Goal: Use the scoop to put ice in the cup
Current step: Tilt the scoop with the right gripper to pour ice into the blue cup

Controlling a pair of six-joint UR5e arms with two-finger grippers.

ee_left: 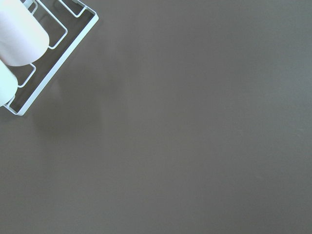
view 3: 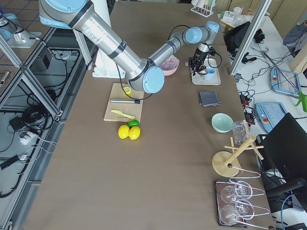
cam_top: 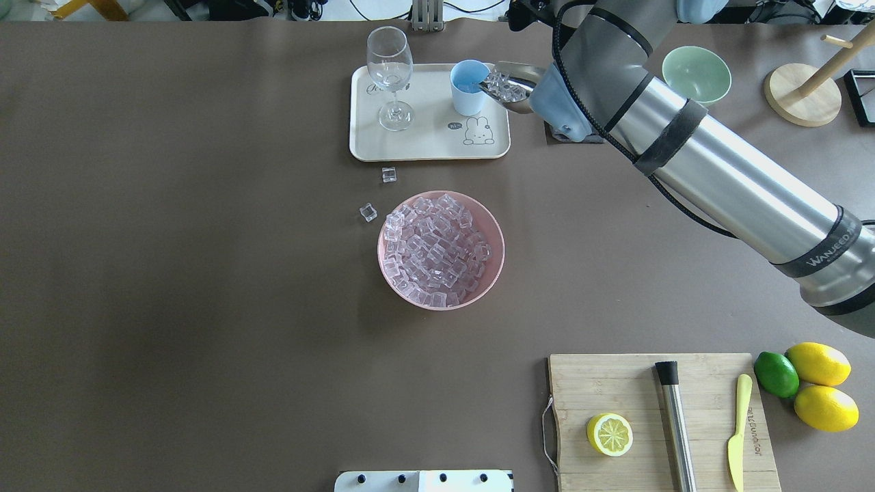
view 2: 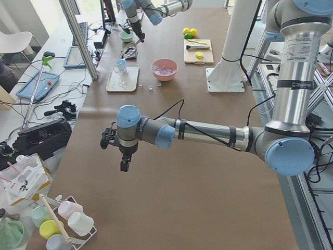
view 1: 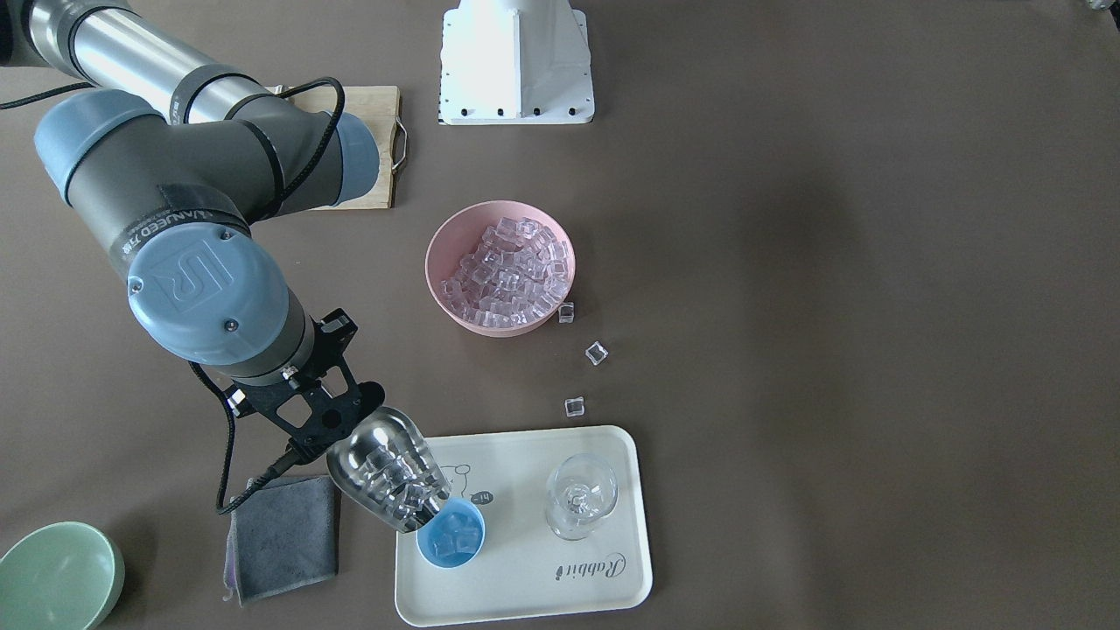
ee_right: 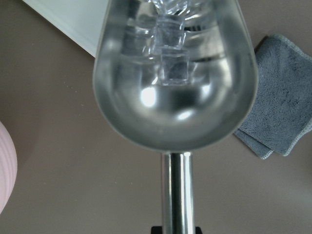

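– The right gripper (view 1: 337, 424)?
– It is closed on the handle of the scoop (ee_right: 175, 117), tilted toward the cup (cam_top: 468, 101) on the tray (view 1: 525, 586) at the far edge of the bench (view 1: 875, 350). Ice (ee_right: 173, 66) lies in both.
– And the left gripper (view 2: 125, 164)?
– Open or closed, I cannot tell.

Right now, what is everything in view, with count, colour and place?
ice: many, clear; heaped in pink bowl, some in scoop and cup, three loose on table
cup: one, light blue, on tray
scoop: one, steel, tipped over cup
pink bowl: one, table middle
tray: one, cream, beyond pink bowl
glass: one, clear, on tray
cloth: one, grey, beside tray
green bowl: one, beyond cloth
stand: one, wooden, by green bowl
board: one, wooden, bearing lemon half, steel cylinder, yellow knife
lemons: two, yellow, beside board
lime: one, green, by lemons
right gripper: black, shut on scoop
left gripper: black, above table, far from tray, state unclear
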